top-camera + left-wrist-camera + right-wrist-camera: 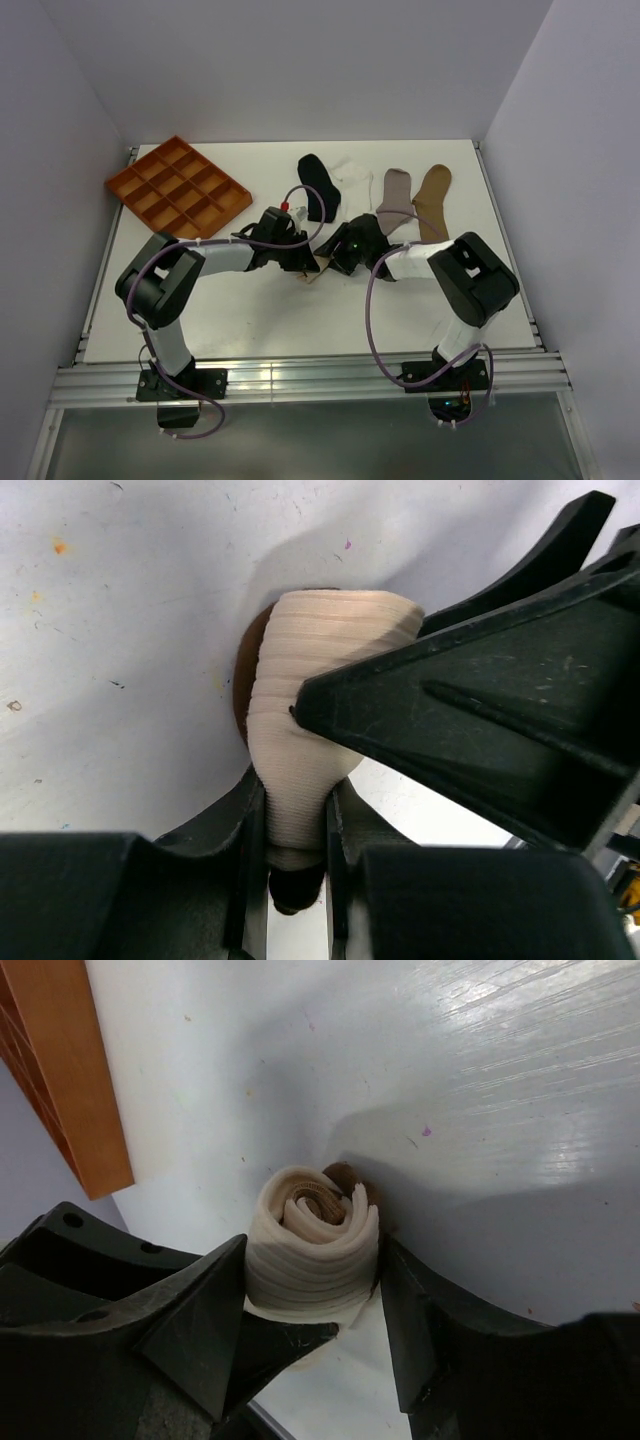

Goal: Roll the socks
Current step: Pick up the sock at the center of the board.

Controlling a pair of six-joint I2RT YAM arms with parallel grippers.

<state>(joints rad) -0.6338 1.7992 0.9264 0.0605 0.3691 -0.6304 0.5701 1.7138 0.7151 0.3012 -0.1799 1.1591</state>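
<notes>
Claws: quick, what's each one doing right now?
Left claw: closed, pinching one end of the cream sock.
Right claw: set around that sock's rolled part; whether it is squeezing cannot be told.

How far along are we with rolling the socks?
Done: none set aside. In hand: the cream sock is wound into a roll, pinched by the left gripper, flanked by the right gripper. Remaining: black sock, white sock, greyish sock and tan sock lie flat at the back.
</notes>
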